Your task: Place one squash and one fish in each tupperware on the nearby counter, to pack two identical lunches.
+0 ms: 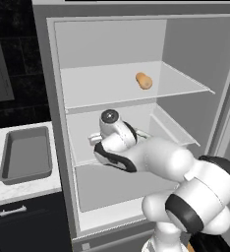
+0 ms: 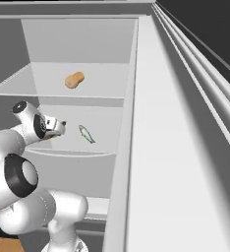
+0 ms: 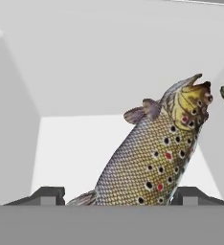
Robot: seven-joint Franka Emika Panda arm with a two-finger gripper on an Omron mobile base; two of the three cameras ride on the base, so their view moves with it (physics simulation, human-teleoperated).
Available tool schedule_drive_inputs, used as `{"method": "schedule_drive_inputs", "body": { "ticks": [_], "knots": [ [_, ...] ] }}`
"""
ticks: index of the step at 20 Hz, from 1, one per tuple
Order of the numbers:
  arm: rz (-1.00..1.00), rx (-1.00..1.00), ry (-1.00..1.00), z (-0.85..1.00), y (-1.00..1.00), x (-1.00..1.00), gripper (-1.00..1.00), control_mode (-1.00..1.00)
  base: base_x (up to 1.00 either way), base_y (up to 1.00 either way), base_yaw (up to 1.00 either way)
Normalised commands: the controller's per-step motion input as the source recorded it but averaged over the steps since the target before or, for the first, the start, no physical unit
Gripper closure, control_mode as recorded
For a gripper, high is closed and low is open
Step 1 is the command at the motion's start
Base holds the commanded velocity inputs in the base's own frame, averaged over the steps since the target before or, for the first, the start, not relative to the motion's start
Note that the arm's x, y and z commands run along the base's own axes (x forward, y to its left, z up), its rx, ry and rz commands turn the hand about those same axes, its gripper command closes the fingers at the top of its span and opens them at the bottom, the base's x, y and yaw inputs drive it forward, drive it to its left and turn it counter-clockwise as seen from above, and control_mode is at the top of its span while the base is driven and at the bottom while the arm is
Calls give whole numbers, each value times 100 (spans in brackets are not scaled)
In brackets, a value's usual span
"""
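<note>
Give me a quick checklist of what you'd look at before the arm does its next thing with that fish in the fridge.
1. Fish between the two fingertips: ok, in the hand view its spotted body lies in the gap.
2. Gripper firmly shut on the fish: cannot tell, the tips stand apart on either side of it.
3. Second fish out of the way: ok, it lies apart further along the middle shelf.
4. Squash undisturbed: ok, it rests on the upper shelf.
5. Tupperware ready on the counter: ok, nothing lies in it.
6. Fridge open for pulling out: ok.
</note>
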Motion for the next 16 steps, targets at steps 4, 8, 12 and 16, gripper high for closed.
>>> {"method": "schedule_drive_inputs", "body": {
  "ticks": [4,8,12,16],
  "knots": [
    [-3,6,-14,47,0,-88,100,-100,0,0,0],
    [-11,11,-4,95,0,-100,100,-100,0,0,0],
    [-15,13,0,100,-8,-100,100,-100,0,0,0],
    [-14,18,0,89,-37,-100,100,-100,0,0,0]
  ]
}}
